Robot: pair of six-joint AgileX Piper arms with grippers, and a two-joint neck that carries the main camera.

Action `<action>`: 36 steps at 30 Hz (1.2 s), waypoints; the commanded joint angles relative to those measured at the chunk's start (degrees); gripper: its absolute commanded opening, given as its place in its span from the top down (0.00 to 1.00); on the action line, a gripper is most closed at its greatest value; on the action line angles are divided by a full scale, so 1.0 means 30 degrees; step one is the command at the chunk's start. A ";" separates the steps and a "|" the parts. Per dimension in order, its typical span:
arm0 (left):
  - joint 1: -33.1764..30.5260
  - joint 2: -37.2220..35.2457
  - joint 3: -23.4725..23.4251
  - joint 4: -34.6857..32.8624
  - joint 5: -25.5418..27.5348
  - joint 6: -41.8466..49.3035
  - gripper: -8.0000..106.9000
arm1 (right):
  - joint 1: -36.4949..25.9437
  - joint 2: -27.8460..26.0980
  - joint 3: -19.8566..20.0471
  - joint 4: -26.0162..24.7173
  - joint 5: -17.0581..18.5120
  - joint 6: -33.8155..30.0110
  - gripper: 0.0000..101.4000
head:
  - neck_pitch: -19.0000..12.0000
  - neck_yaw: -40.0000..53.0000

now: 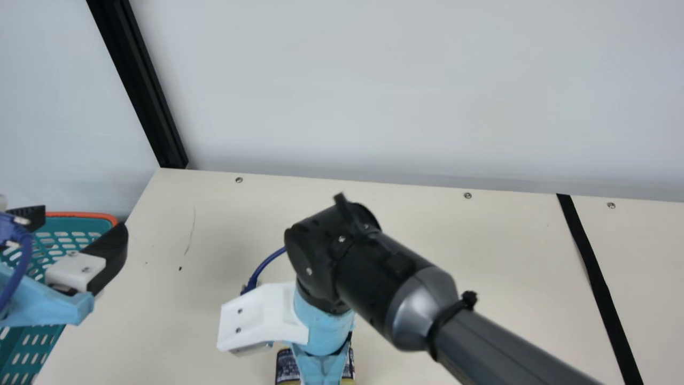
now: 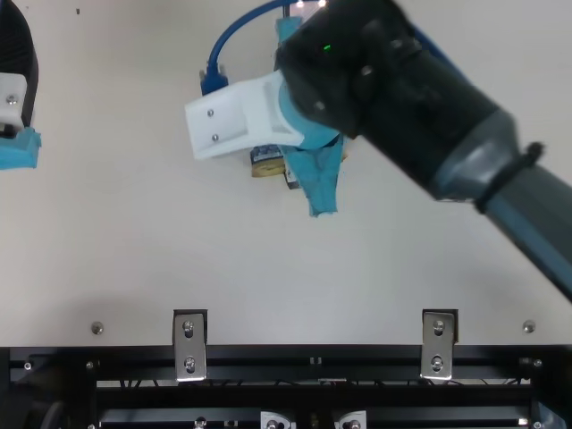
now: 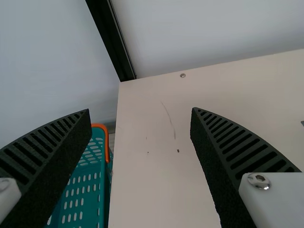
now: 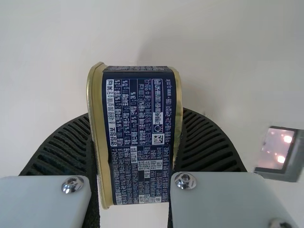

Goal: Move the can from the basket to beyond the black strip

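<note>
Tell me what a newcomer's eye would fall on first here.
Probably my dark right arm, cutting diagonally across the main view. Next, the navy-and-gold can, held between the ribbed fingers of the right gripper. Then likely the teal basket with its orange rim at the main view's left edge, and the black strip on the table toward its right.

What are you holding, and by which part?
The can, in my right gripper, pinched across its two gold-rimmed ends. My left gripper is open and empty.
</note>
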 commanded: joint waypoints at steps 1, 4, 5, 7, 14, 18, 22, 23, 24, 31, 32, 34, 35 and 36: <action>0.0000 0.0000 0.0000 0.0000 0.0000 0.0000 0.15 | -0.0316 -0.0557 0.0240 0.0558 -0.0449 0.0012 1.00 | -0.0065 -0.0047; 0.0000 0.0000 0.0000 0.0000 0.0000 0.0000 0.15 | -0.0893 -0.1490 0.0881 0.1415 -0.1355 0.0011 1.00 | -0.0065 -0.0047; 0.0000 0.0000 0.0000 0.0000 0.0000 0.0000 0.15 | -0.1114 -0.1831 0.1162 0.1728 -0.1745 0.0013 1.00 | -0.0065 -0.0047; 0.0000 0.0000 0.0000 0.0000 0.0000 0.0000 0.15 | -0.1560 -0.2509 0.1753 0.2392 -0.2572 0.0004 1.00 | -0.0065 -0.0047; 0.0000 0.0000 0.0000 0.0000 0.0000 0.0000 0.15 | -0.3289 -0.4699 0.4285 0.5808 -0.6050 -0.0839 1.00 | -0.0065 -0.0047; 0.0000 0.0000 0.0000 0.0000 0.0000 0.0000 0.15 | -0.4239 -0.5681 0.5831 0.8500 -0.7804 -0.2224 1.00 | -0.0065 -0.0047; 0.0000 0.0000 0.0000 0.0000 0.0000 0.0000 0.15 | -0.5068 -0.6461 0.7191 1.1333 -0.9059 -0.4179 1.00 | -0.0065 -0.0047; 0.0000 0.0000 0.0000 0.0000 0.0000 0.0000 0.15 | -0.5271 -0.6613 0.7504 1.2039 -0.9299 -0.4740 1.00 | -0.0065 -0.0047; 0.0000 0.0000 0.0000 0.0000 0.0000 0.0000 0.15 | -0.5472 -0.6748 0.7806 1.2765 -0.9511 -0.5323 1.00 | -0.0065 -0.0047; 0.0000 0.0000 0.0000 0.0000 0.0000 0.0000 0.15 | -0.6913 -0.7159 0.9407 1.7690 -0.9952 -0.9310 1.00 | -0.0065 -0.0047; 0.0000 0.0000 0.0000 0.0000 0.0000 0.0000 0.15 | -0.7159 -0.7133 0.9583 1.8425 -0.9844 -0.9938 1.00 | -0.0065 -0.0047; 0.0000 0.0000 0.0000 0.0000 0.0000 0.0000 0.15 | -0.7639 -0.7033 0.9879 1.9873 -0.9538 -1.1175 1.00 | -0.0065 -0.0047; 0.0000 0.0000 0.0000 0.0000 0.0000 0.0000 0.15 | -0.7894 -0.6945 1.0008 2.0558 -0.9328 -1.1793 1.00 | -0.0065 -0.0047; 0.0000 0.0000 0.0000 0.0000 0.0000 0.0000 0.15 | -0.8146 -0.6843 1.0127 2.1198 -0.9101 -1.2388 1.00 | -0.0065 -0.0047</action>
